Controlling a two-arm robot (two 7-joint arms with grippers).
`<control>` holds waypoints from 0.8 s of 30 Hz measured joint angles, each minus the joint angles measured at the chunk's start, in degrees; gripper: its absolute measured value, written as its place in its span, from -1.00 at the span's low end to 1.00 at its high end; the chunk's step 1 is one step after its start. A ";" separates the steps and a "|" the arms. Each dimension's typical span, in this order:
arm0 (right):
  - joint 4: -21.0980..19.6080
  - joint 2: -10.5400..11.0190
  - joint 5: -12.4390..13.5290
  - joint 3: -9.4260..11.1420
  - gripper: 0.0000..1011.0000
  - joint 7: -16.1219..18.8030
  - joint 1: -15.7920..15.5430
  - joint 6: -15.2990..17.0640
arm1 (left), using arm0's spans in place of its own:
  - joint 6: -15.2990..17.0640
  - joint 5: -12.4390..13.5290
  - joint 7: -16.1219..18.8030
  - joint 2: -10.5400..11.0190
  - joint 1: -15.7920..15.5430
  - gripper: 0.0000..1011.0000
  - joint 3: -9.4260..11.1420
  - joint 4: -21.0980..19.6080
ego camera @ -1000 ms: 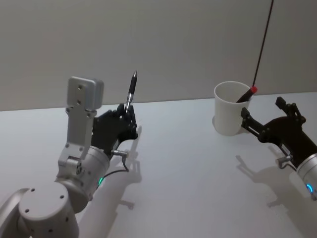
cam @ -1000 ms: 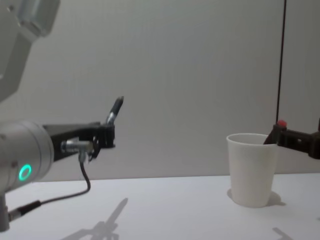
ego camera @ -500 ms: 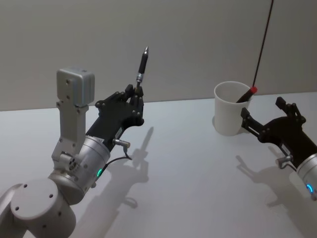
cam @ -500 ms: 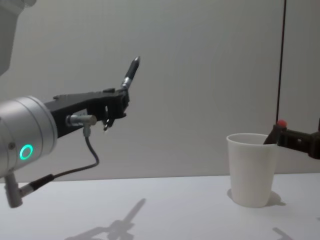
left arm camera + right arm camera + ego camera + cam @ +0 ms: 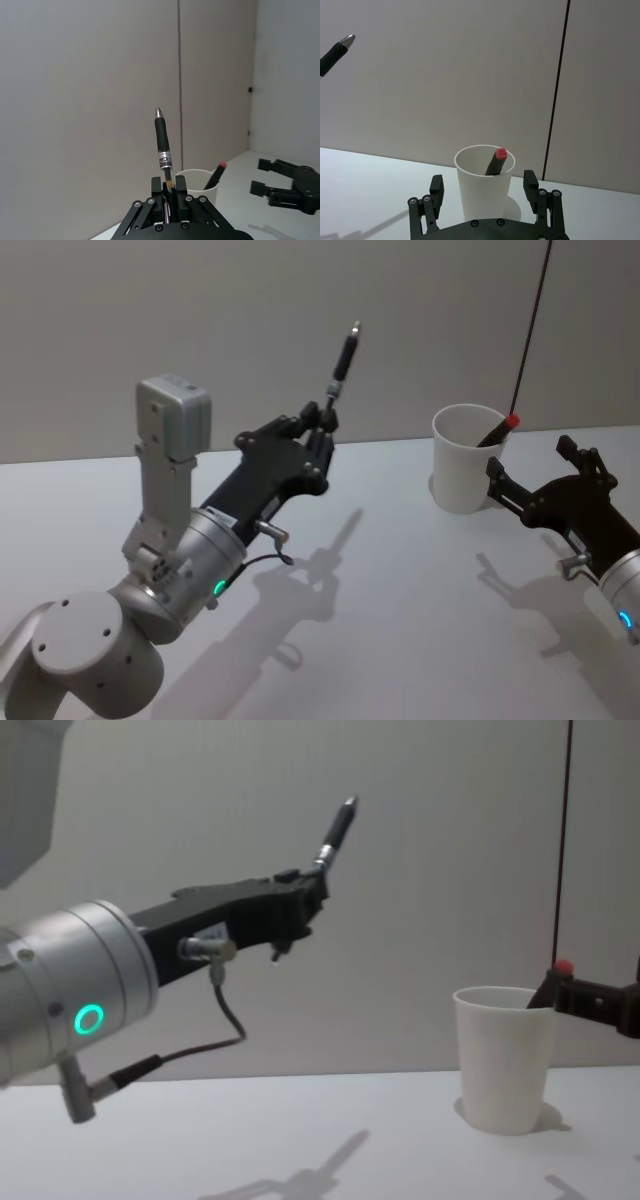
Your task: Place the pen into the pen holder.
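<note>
Head view, left gripper [image 5: 323, 420] clamped on slim black pen [image 5: 344, 355], right gripper [image 5: 528, 458] spread near tapered white paper pen holder [image 5: 455, 482]

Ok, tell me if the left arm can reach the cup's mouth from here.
Probably yes. The left gripper holds the pen high, with open space between it and the white cup; the open right gripper sits beside the cup, not over its mouth.
</note>
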 joint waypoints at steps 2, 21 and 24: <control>0.00 0.00 0.00 0.00 0.98 0.00 0.00 0.00 | -0.34 0.00 -1.78 -0.16 -0.34 -0.68 0.26 0.49; 0.00 0.00 0.00 0.00 0.98 0.00 0.00 0.00 | -1.63 0.49 -11.85 -1.19 -2.31 -0.68 1.82 2.98; 0.00 0.00 0.00 0.00 0.98 0.00 0.00 0.00 | -1.78 0.48 -12.91 -1.41 -2.60 -0.68 2.05 3.29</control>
